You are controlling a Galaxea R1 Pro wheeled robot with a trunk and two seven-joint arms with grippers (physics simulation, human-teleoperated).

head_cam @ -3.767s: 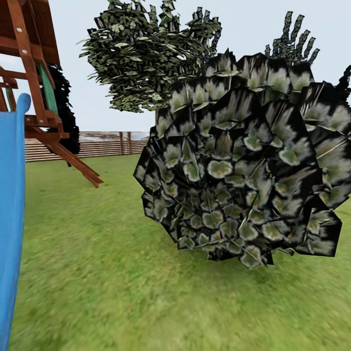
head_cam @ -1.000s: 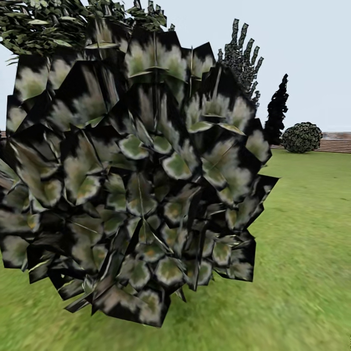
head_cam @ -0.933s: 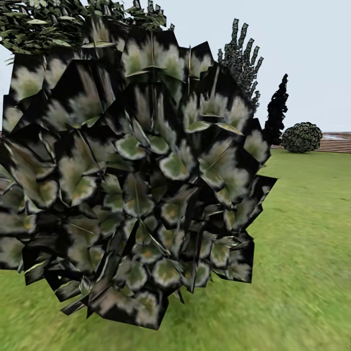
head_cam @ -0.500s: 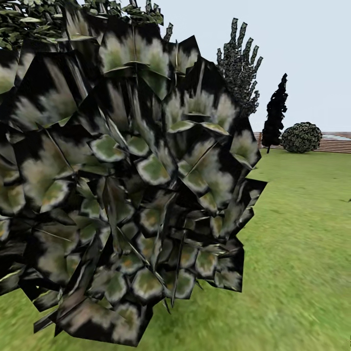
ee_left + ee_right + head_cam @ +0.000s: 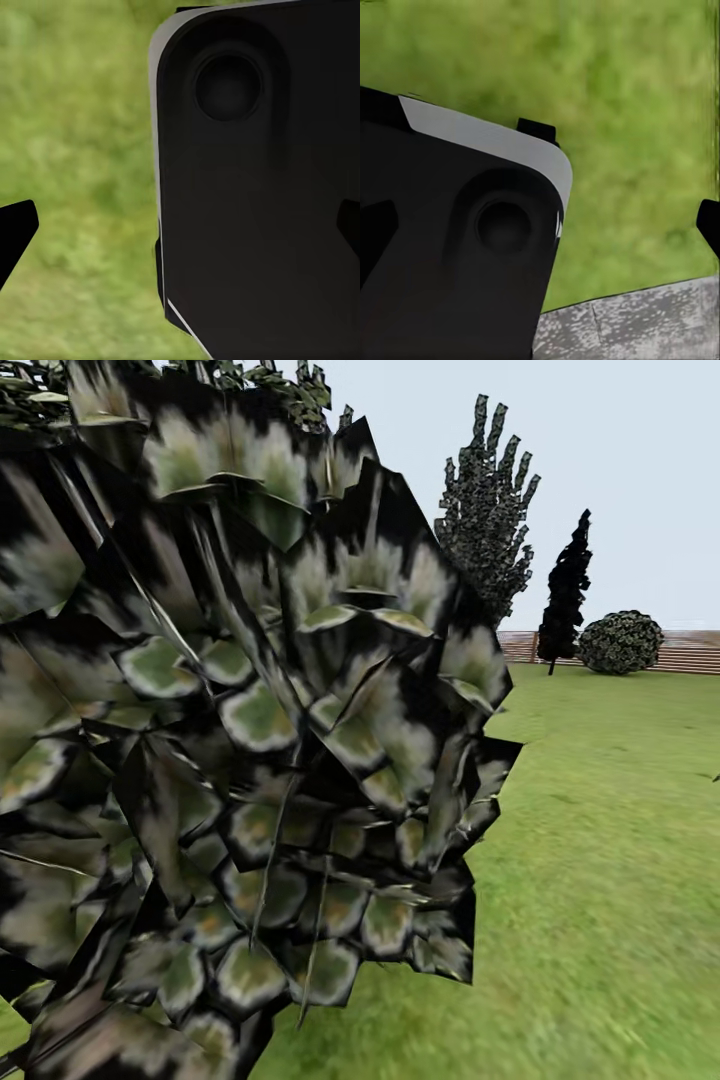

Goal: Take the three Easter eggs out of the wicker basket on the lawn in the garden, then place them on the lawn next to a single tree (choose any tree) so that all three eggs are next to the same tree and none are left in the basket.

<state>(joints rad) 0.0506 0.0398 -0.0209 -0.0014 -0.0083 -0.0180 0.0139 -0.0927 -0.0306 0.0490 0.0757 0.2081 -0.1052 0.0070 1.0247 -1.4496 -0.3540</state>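
The eggs and the wicker basket are out of view. The lawn [image 5: 600, 840] stretches away on the right of the head view. A leafy tree canopy [image 5: 250, 378] peeks over a big shrub at the top left, its trunk hidden. In the left wrist view my left gripper [image 5: 180, 232] is open, its dark fingertips [image 5: 16, 229] far apart over grass and a black part of my own body [image 5: 255, 187]. My right gripper [image 5: 540, 229] is open too, with nothing held between its fingertips [image 5: 709, 223].
A large dark-leaved shrub [image 5: 230, 740] stands very close, covering the left and middle of the head view. Two dark conifers [image 5: 487, 510] [image 5: 565, 595], a round bush [image 5: 620, 642] and the slat fence [image 5: 695, 652] lie far off. Grey paving [image 5: 645, 322] borders the grass below my right gripper.
The whole head view has shifted: the camera has come closer to the shrub, which now looms larger and further left. The swing frame and blue slide seen earlier have left the picture.
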